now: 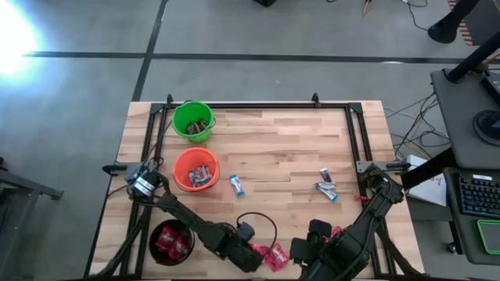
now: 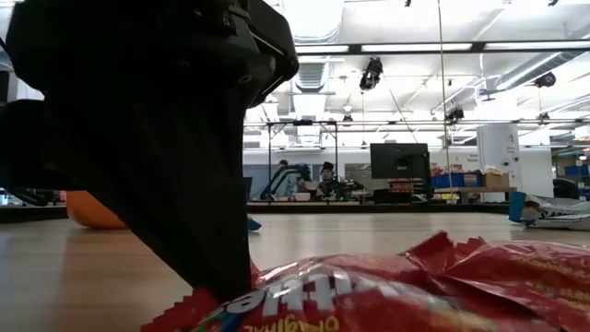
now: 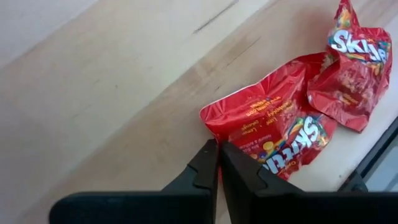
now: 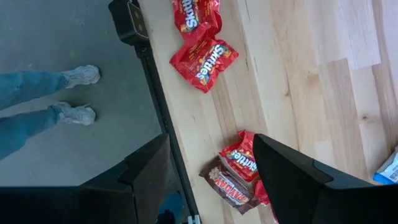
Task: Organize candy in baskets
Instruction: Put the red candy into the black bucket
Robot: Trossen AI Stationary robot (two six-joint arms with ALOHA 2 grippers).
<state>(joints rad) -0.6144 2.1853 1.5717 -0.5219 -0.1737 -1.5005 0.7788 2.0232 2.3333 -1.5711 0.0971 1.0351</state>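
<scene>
Near the table's front edge lie two red candy packets (image 3: pixel 273 130) (image 3: pixel 351 68). My left gripper (image 3: pixel 217 149) (image 1: pixel 254 251) is shut on the nearer one. My right gripper (image 4: pixel 211 140) (image 1: pixel 314 238) hangs open above the front edge, over a red packet (image 4: pixel 244 160) and a brown one (image 4: pixel 224 183), touching nothing. The baskets stand at the left: green (image 1: pixel 193 121), orange (image 1: pixel 195 169), and black (image 1: pixel 172 240), which holds red candy. A blue candy (image 1: pixel 236 185) and three more (image 1: pixel 326 184) lie mid-table. My left gripper pinches the red packet's crimped edge near one corner (image 3: pixel 225 138) between its two fingertips. The fingers slant down from the table's left. The packet lies flat on the table (image 2: pixel 369 295); the fingertips hide how many layers they have.
A black frame rail (image 4: pixel 158 106) runs along the table's front edge. A person's legs and shoes (image 4: pixel 68 93) stand on the floor beyond it. Bare wood (image 1: pixel 281 148) stretches across the middle and far side of the table.
</scene>
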